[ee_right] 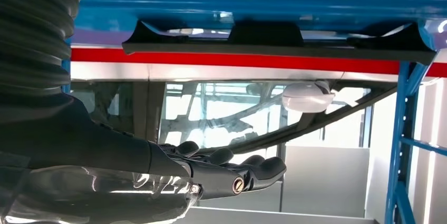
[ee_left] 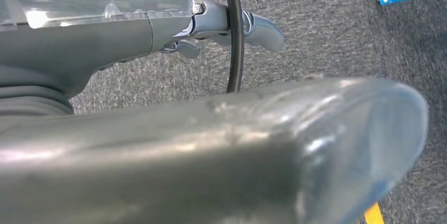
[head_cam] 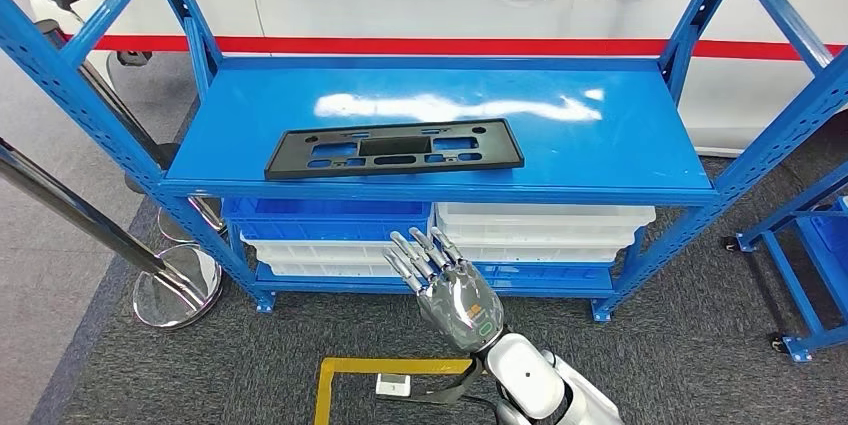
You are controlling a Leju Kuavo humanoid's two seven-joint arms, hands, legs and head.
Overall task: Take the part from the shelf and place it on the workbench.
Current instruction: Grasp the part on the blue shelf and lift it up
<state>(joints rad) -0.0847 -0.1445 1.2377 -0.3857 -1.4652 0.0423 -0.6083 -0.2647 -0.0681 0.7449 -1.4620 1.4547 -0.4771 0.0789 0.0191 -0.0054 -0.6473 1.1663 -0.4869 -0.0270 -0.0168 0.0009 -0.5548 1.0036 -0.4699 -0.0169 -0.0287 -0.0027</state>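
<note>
Black part (head_cam: 393,149) flat on blue shelf (head_cam: 600,160), right robot hand (head_cam: 447,283) empty, fingers extended

A blue shelf (head_cam: 600,145) stands on grey carpet (head_cam: 700,365). A flat black part (head_cam: 393,149) lies on its top board, near the front edge and left of middle. Below sit white bins (head_cam: 545,230) and a blue bin (head_cam: 325,213).
</note>
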